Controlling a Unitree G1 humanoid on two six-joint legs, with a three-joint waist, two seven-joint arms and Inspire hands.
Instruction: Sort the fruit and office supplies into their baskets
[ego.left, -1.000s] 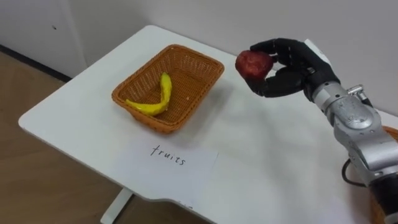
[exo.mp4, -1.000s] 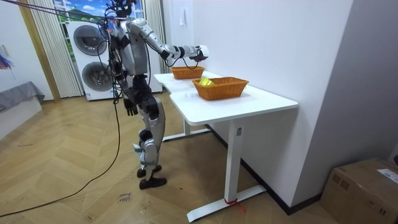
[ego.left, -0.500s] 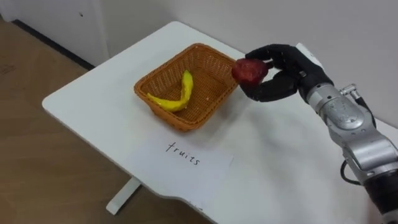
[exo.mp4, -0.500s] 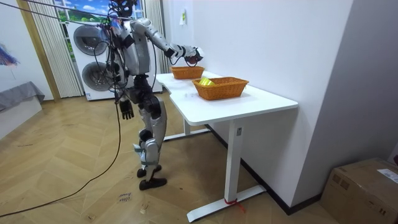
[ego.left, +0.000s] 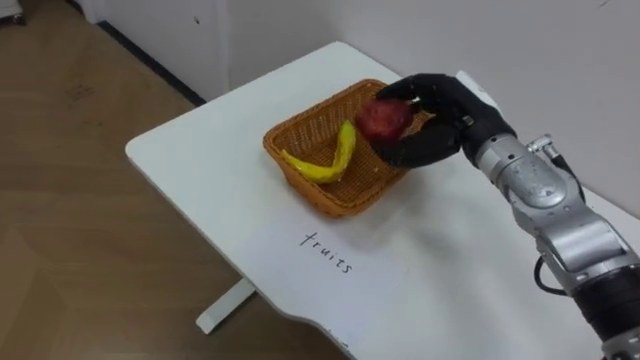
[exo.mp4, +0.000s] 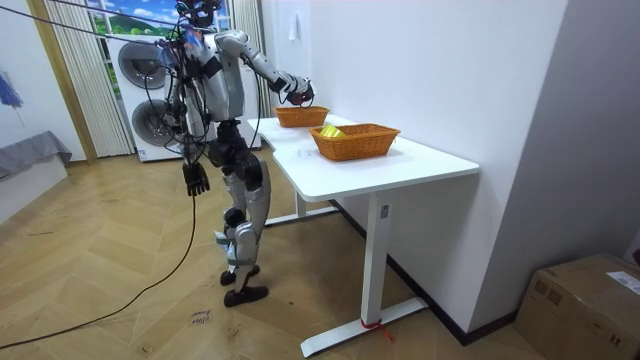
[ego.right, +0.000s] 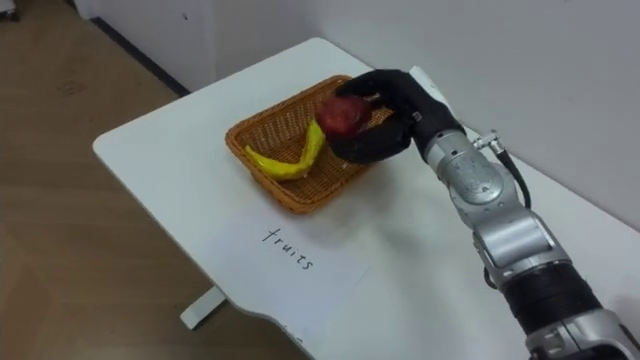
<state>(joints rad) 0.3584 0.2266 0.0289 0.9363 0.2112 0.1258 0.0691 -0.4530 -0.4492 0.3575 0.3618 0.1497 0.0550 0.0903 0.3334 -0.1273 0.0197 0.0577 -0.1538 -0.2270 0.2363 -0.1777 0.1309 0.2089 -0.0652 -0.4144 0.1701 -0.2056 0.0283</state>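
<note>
The right hand (ego.left: 440, 125) has its fingers clamped round the red fruit (ego.left: 383, 119). It holds the fruit over the basket (ego.left: 310, 190) at the 2 o'clock corner, likely to drop it beside the banana (ego.left: 325, 165). A second ago the fruit hung well clear, out at 3 o'clock. The left hand (exo.mp4: 195, 180) hangs low.

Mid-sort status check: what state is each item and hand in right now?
Red apple: held over the basket, not yet released.
Black right hand: curled round the apple.
Orange wicker basket: upright on the white table.
Yellow banana: lying inside the basket.
Handwritten paper label: flat on the table before the basket.
Left hand: hanging at the robot's side.
</note>
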